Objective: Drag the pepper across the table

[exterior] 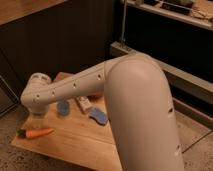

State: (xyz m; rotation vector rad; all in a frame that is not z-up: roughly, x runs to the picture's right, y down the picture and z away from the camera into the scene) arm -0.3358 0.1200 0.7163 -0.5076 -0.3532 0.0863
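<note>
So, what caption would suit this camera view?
Robot arm stretched over the wooden table, its gripper close to the orange pepper near the table's edge.
</note>
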